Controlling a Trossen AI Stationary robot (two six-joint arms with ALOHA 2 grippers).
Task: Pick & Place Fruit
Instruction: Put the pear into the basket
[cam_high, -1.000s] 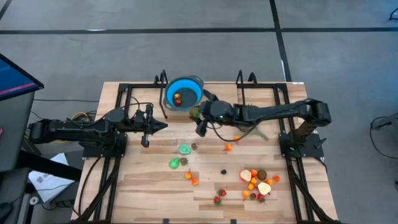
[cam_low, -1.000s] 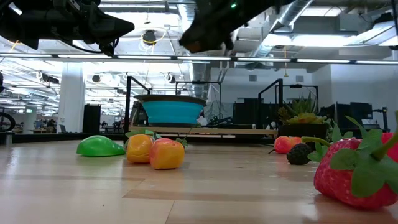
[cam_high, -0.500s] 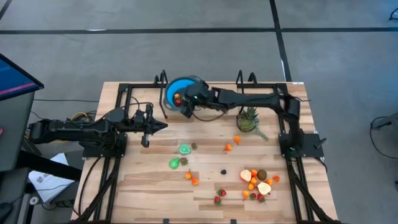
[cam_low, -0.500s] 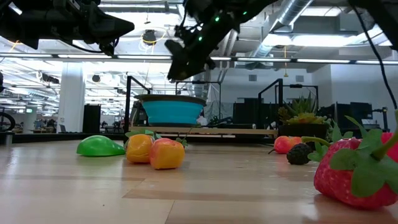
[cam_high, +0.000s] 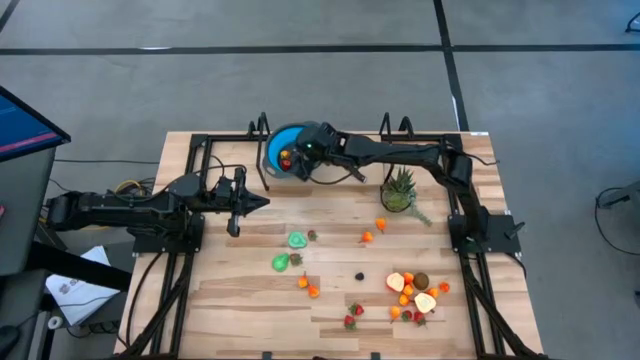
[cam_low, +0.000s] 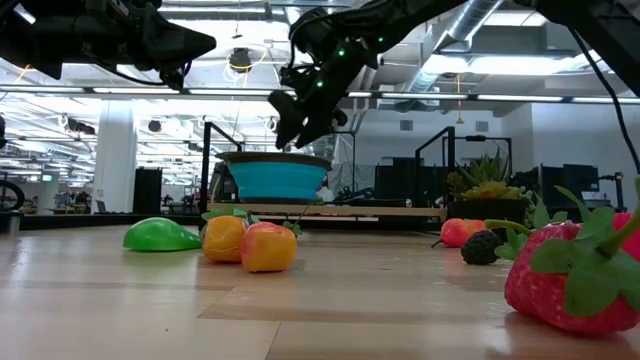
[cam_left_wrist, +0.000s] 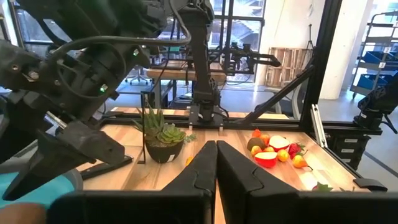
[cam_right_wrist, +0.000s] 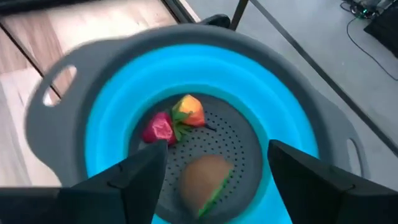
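Note:
The blue bowl (cam_high: 279, 140) stands near the table's far edge. My right gripper (cam_high: 303, 157) hangs over it, open, its fingers (cam_right_wrist: 140, 171) wide apart above the bowl's floor. A brown kiwi (cam_right_wrist: 204, 177), a red strawberry (cam_right_wrist: 157, 129) and an orange piece (cam_right_wrist: 189, 112) lie in the bowl, the kiwi just let go by my right gripper. More toy fruit lies on the table: green pieces (cam_high: 297, 240), orange bits (cam_high: 367, 237) and a cluster (cam_high: 415, 292) near the right front. My left gripper (cam_high: 262, 204) is shut and hovers over the table's left side.
A spiky green plant (cam_high: 400, 190) stands right of the bowl, under my right arm. Black frame rails (cam_high: 200, 150) run along the table's sides and far edge. In the low view a big strawberry (cam_low: 575, 275) and orange pieces (cam_low: 250, 245) lie close by.
My right gripper has swung from the table's middle toward the far edge and somewhat left, ending above the blue bowl. My left arm has kept still, and the fruit on the table has not moved.

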